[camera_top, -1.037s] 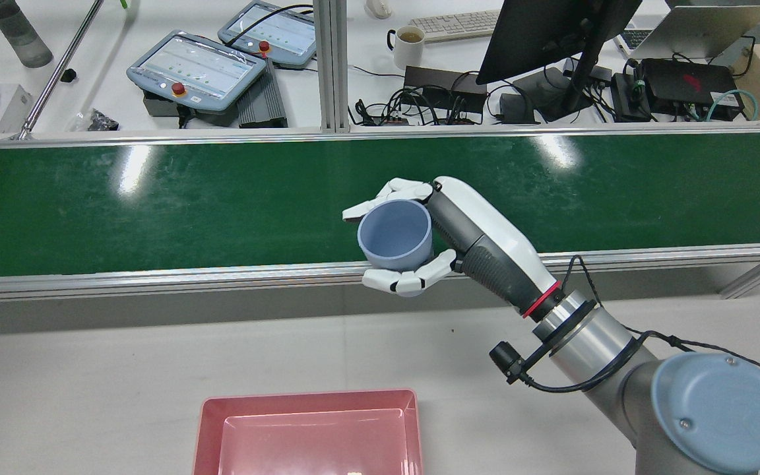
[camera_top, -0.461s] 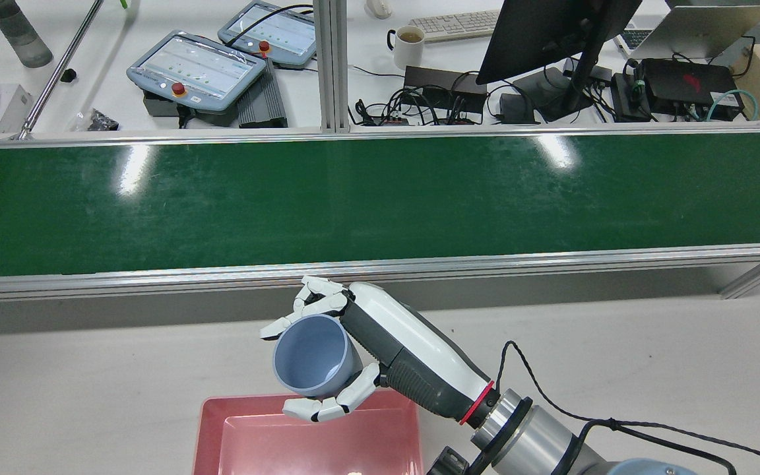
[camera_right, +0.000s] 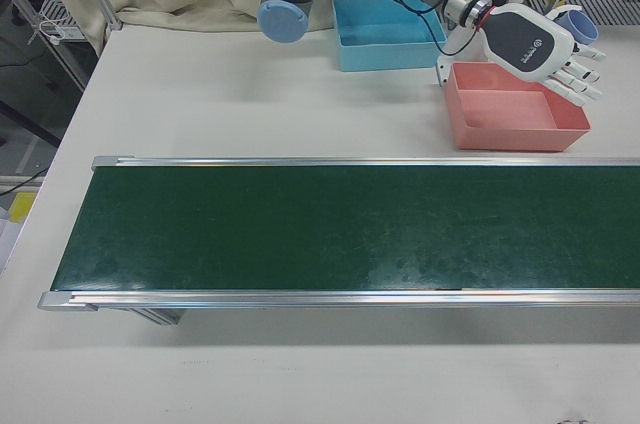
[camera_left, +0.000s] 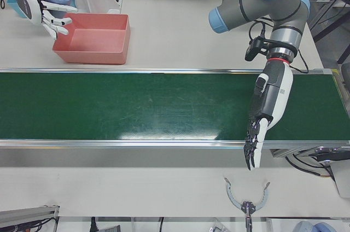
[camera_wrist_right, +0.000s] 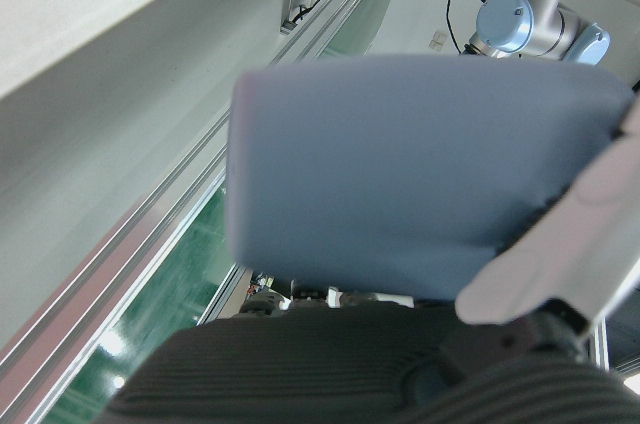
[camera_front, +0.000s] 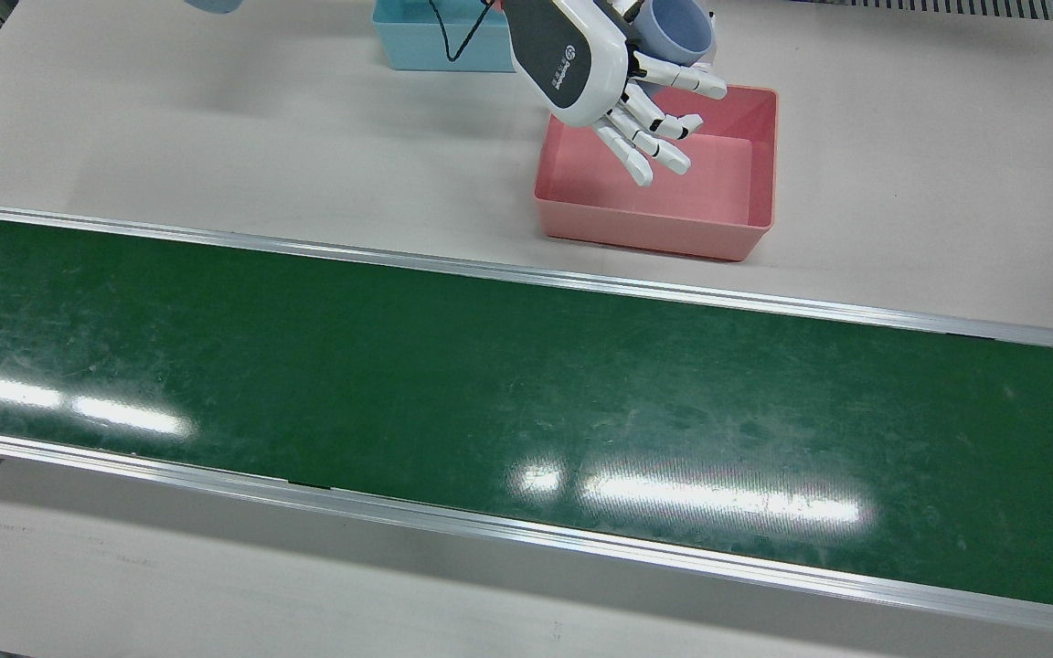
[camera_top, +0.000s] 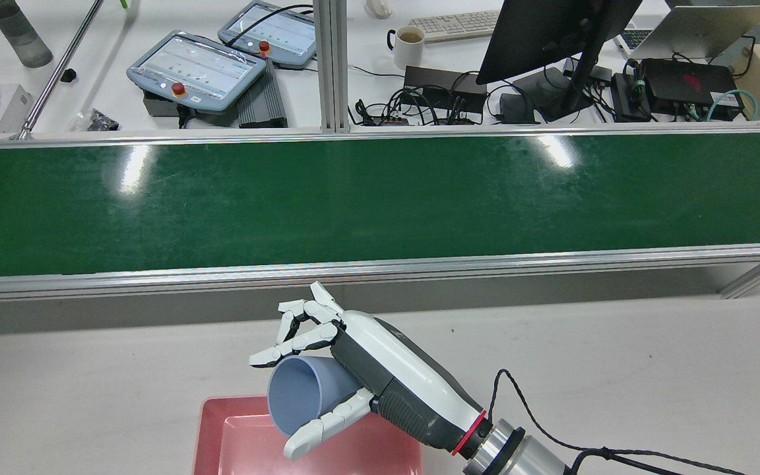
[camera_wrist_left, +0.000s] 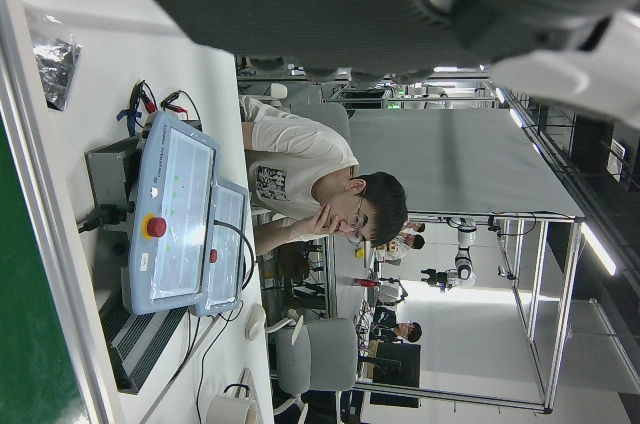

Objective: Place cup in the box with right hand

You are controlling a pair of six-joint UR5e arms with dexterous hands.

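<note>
The light blue cup point(camera_top: 301, 396) lies tilted in my right hand point(camera_top: 353, 369), mouth toward the view's left, over the pink box point(camera_top: 208, 422). The thumb is under the cup, and the other fingers are spread loosely over its rim. The front view shows the hand point(camera_front: 600, 64) with fingers stretched over the pink box point(camera_front: 654, 233) and the cup point(camera_front: 677, 27) behind them. The cup fills the right hand view point(camera_wrist_right: 420, 174). My left hand point(camera_left: 266, 109) is held nearly level, fingers forward, over the belt's operator-side edge, empty.
The green conveyor belt point(camera_top: 380, 198) runs across the table beyond the pink box. A blue box point(camera_front: 435, 55) stands beside the pink one. A small grey clamp-like tool point(camera_left: 247, 202) lies on the table near the operators' edge.
My right hand carried the cup from above the belt's near edge back to over the pink box. The cup has tipped onto its side and the fingers have spread.
</note>
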